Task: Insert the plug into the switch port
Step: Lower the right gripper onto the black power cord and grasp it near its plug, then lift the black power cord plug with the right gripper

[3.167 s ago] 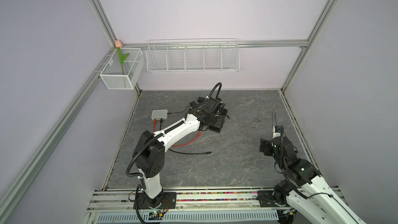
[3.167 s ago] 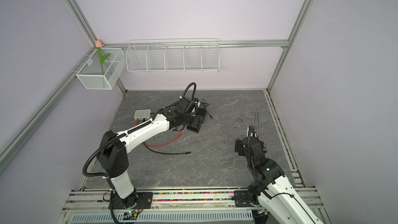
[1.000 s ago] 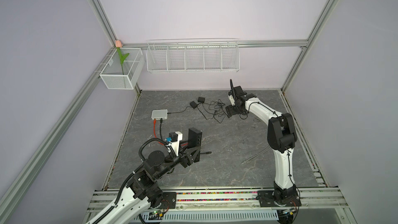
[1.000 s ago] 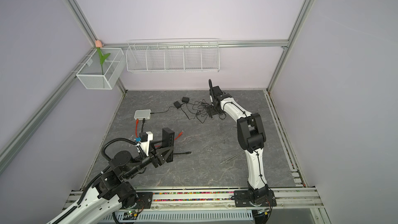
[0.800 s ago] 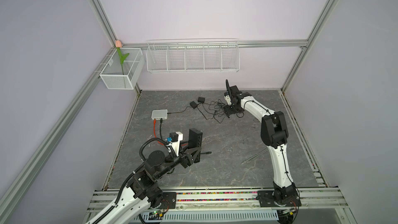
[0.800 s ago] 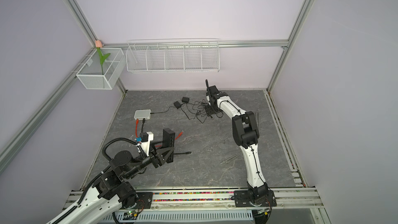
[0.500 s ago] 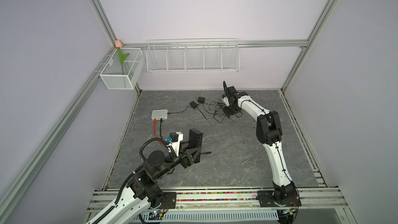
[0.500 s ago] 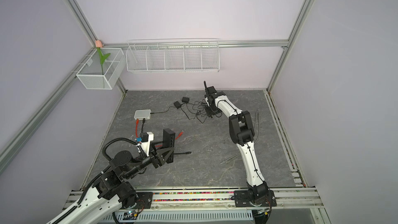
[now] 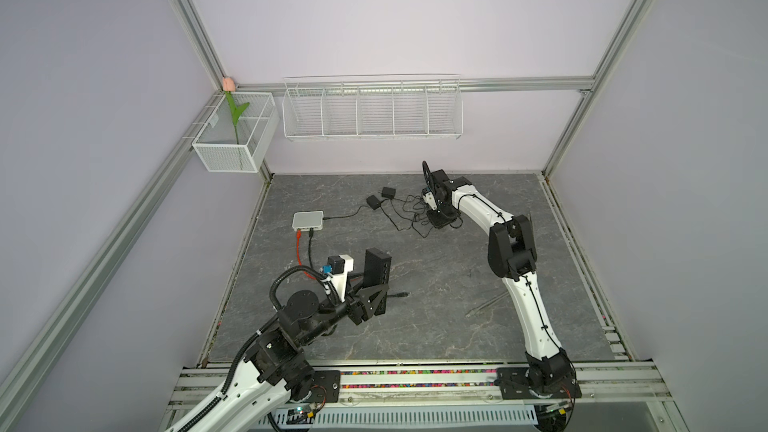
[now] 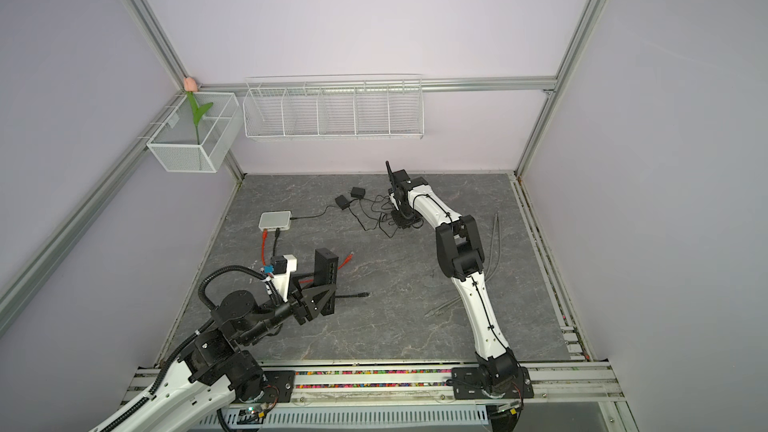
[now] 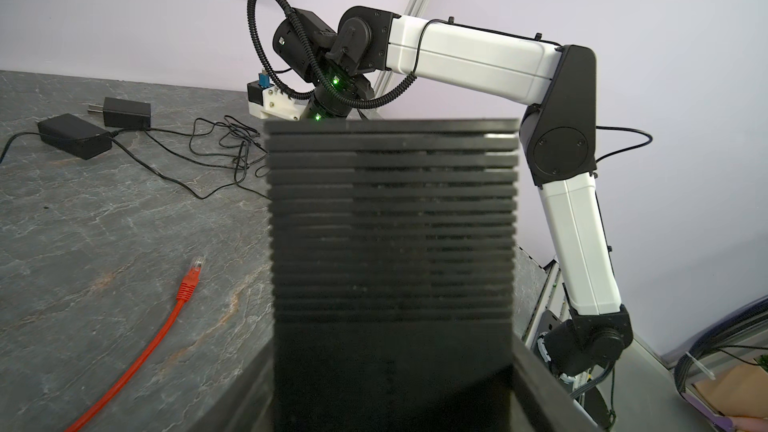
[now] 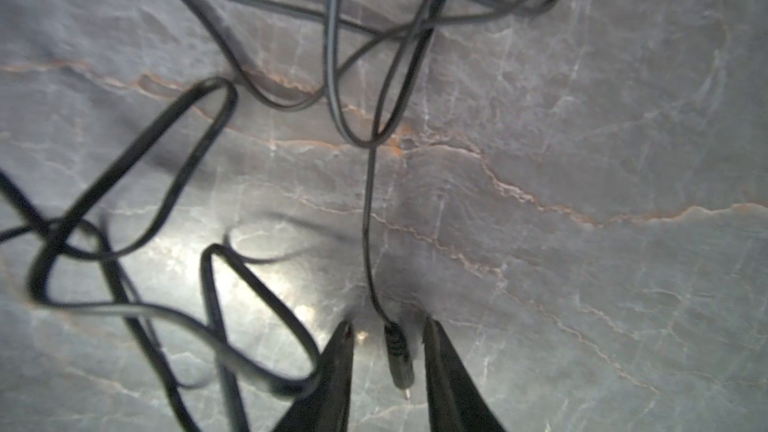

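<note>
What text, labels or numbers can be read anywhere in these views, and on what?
None legible.
The network switch: ribbed black casing, no print visible.
The white router: no marking shows.
The tag on the mesh basket: too small to read.

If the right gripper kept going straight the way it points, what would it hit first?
The table: the right gripper points down at it, its fingers straddling the plug with gaps either side, so the tips would land on the surface first. Depth is unclear; they may already touch.
</note>
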Controlling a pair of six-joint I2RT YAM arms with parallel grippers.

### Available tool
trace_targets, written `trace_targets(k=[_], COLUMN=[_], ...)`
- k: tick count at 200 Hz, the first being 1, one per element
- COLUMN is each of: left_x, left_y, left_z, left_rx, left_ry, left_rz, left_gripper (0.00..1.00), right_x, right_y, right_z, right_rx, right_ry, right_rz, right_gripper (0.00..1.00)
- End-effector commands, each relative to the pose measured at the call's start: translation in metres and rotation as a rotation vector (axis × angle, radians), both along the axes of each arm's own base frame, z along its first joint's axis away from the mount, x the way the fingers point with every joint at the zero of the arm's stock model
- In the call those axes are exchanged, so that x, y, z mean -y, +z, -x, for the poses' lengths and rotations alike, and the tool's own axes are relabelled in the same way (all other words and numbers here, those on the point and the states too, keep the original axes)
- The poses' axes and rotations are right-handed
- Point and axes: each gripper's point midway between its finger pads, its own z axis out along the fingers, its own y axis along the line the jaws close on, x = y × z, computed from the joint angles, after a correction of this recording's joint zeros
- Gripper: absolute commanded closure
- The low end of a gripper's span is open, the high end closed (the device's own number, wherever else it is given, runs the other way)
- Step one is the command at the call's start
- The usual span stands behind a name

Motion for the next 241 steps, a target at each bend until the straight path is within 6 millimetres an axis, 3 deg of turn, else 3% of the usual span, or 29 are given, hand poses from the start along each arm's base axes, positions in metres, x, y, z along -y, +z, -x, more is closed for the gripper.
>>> trace_targets(k=[1, 49, 82, 96, 113, 134, 168, 211, 241], left_x=[0.000, 0.000, 0.002, 0.003, 0.003, 0.004, 0.009, 0.023, 0.033], left_y=[0.015, 0.018, 0.017, 0.016, 0.014, 0.013, 0.010, 0.005, 0.006], left_z=[0.002, 0.003, 0.004, 0.006, 0.006, 0.007, 0.007, 0.004, 0.003], left_rx=[0.030, 0.028, 0.021, 0.017, 0.013, 0.012, 0.017, 0.017, 0.032], left_ry=[-0.007, -0.011, -0.025, -0.035, -0.038, -0.043, -0.064, -0.111, -0.150], left_rz=[0.034, 0.042, 0.043, 0.045, 0.044, 0.048, 0.058, 0.062, 0.082], left_gripper=[1.00, 1.00, 1.00, 1.00, 1.00, 1.00, 1.00, 1.00, 1.00], right_x=[0.004, 0.000, -0.007, -0.021, -0.026, -0.020, -0.001, 0.006, 0.006], right_y=[-0.020, -0.025, -0.003, 0.027, 0.077, 0.148, 0.227, 0.294, 0.311], right_z=[0.017, 0.031, 0.026, 0.016, 0.005, -0.002, 0.012, 0.056, 0.092], right_rx=[-0.093, -0.159, -0.104, -0.037, 0.055, 0.172, 0.334, 0.487, 0.532], right_ry=[0.022, 0.020, -0.043, -0.079, -0.156, -0.219, -0.228, -0.169, -0.114], right_rz=[0.026, -0.009, -0.113, -0.279, -0.503, -0.742, -0.851, -0.987, -1.029], right_gripper=[0.74, 0.92, 0.94, 0.94, 0.94, 0.93, 0.94, 0.93, 0.94])
